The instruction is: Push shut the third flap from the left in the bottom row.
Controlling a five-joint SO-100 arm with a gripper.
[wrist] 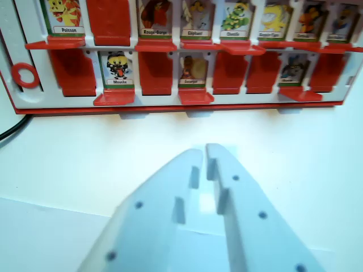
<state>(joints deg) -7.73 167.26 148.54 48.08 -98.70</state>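
- A red and white game board (62, 105) stood upright at the top of the wrist view, its frame holding two visible rows of small windows.
- In the bottom row, windows with a flap lowered showed picture cards: a card labelled "Mouche" (119, 69), a card whose label looked like "Escargot" (194, 70), and a third card (294, 71) toward the wrist view's right with a label too blurred to read.
- The remaining bottom-row windows were plain red, their flaps standing closed.
- In the upper row, cards read "Poisson" (67, 17), "Rouge-Gorge" (155, 20) and "Eléphant" (195, 20); further cards toward the wrist view's right carried labels too small to make out.
- A red ring (24, 75) sat on the frame's edge at the wrist view's left, and a dark cable (10, 134) ran off below it over the white table (68, 164).
- Which flap counted as third from the left could not be settled, since the row may have run past the picture's edges; the lowered flap under the snail card (196, 97) lay almost straight ahead of the claw.
- The claw (205, 152), pale and plastic, rested low in the picture, its tips well apart from the board.
- Its jaws were nearly together, only a narrow slit between them, with nothing held.
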